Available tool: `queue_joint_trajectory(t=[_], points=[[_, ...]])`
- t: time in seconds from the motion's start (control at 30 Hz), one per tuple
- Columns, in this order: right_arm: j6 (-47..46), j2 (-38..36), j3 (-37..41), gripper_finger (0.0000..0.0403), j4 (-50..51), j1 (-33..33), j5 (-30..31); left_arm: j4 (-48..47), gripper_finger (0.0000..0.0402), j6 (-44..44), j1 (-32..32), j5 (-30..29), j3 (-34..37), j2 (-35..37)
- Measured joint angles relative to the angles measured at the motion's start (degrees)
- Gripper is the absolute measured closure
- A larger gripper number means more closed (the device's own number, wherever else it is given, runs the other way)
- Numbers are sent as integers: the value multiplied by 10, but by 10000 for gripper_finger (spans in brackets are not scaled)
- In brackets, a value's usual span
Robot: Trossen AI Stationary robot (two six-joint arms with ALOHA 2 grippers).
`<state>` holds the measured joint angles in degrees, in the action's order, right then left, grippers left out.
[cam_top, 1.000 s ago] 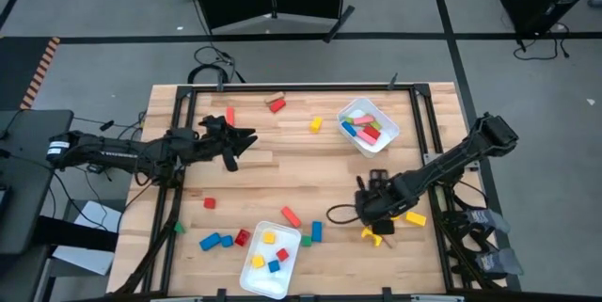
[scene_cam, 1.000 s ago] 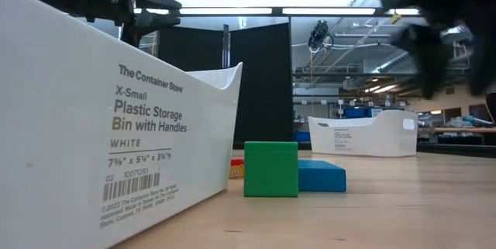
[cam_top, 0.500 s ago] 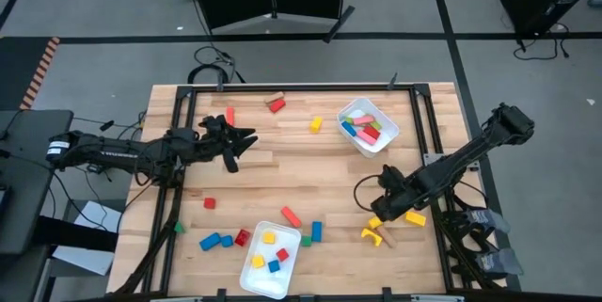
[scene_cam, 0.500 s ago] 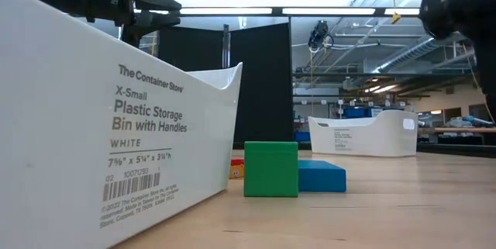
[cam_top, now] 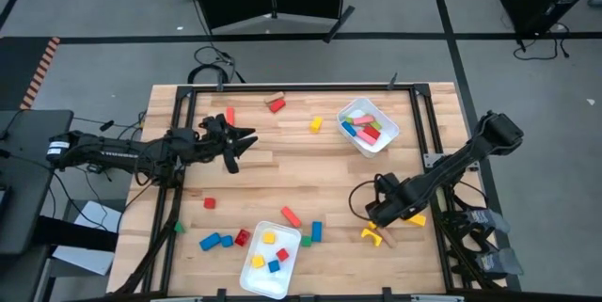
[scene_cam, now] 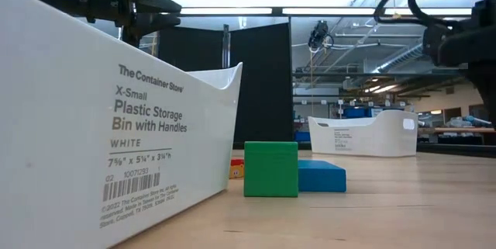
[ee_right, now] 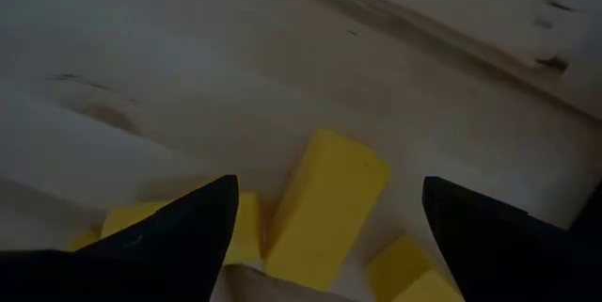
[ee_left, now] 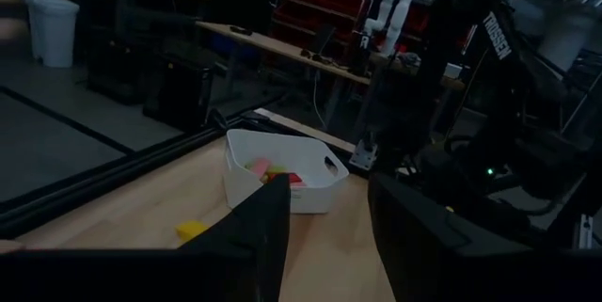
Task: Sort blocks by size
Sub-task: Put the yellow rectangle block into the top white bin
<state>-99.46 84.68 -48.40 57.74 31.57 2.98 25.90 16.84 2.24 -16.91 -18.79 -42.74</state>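
A white plastic storage bin (cam_top: 379, 138) sits upper right of centre on the wooden desk (cam_top: 282, 166); a second white bin (cam_top: 259, 281) sits at the bottom edge.

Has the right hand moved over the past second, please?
Yes. In the high view the right hand has shifted toward the table's right edge, away from the near white bin, and now hangs open over the yellow blocks.
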Motion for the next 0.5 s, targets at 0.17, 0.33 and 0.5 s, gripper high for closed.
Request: queue_joint_trajectory(t=[0.17, 0.33, 0.5], points=[[-9, 14, 1, 59, -2, 0, 0, 3, 249, -1, 0, 0, 0, 0], [-33, 14, 32, 70, -37, 8, 1, 3, 249, -1, 0, 0, 0, 0], [-67, 14, 63, 80, -81, 22, 4, 4, 249, -1, 0, 0, 0, 0]])
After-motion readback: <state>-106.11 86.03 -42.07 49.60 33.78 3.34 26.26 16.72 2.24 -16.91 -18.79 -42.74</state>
